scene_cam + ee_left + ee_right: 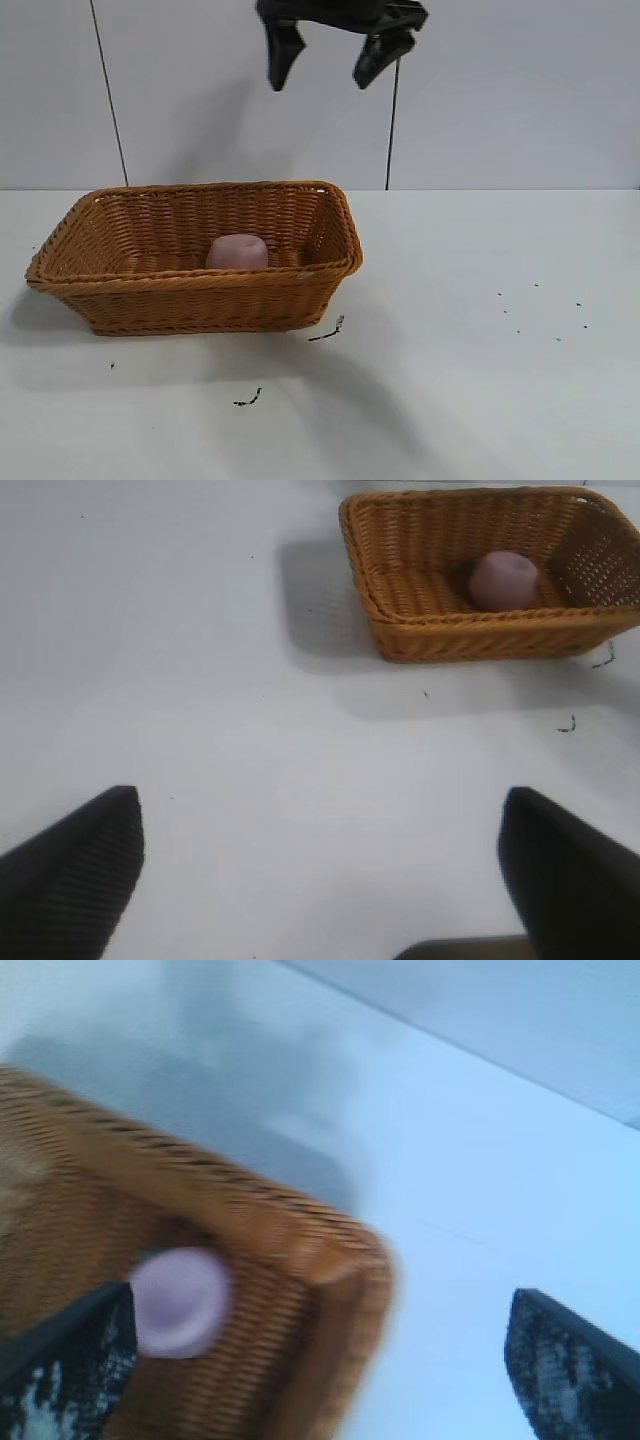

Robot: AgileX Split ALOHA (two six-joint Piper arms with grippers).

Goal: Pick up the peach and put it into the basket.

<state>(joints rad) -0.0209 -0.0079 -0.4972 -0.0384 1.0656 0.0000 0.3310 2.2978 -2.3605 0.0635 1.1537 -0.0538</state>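
Three things I'd watch from here, none of them scary:

1. The small pale pink rounded peach (237,251) already sits inside the big orange-brown woven wicker basket (120,290), on the floor of it near the end wall closest to the right arm. It's round, so a bump to the basket could probably roll it around, though the flared sides look tall enough to keep it in.

2. The right hand (330,58) hangs high above the basket's far rim, black fingers spread wide and holding nothing. My guess is the main risk is a sloppy retreat: if the arm dips while swinging away, a fingertip could clip the braided rim and drag or tip the light basket across the white table (500,380).

3. The left hand (320,870) is parked high over the table, well apart from the basket, released and empty too. If it wakes up and sweeps toward the basket, it could shove it, but nothing suggests that.

Little dark specks (252,399) lie on the table near the basket. Harmless, I think.
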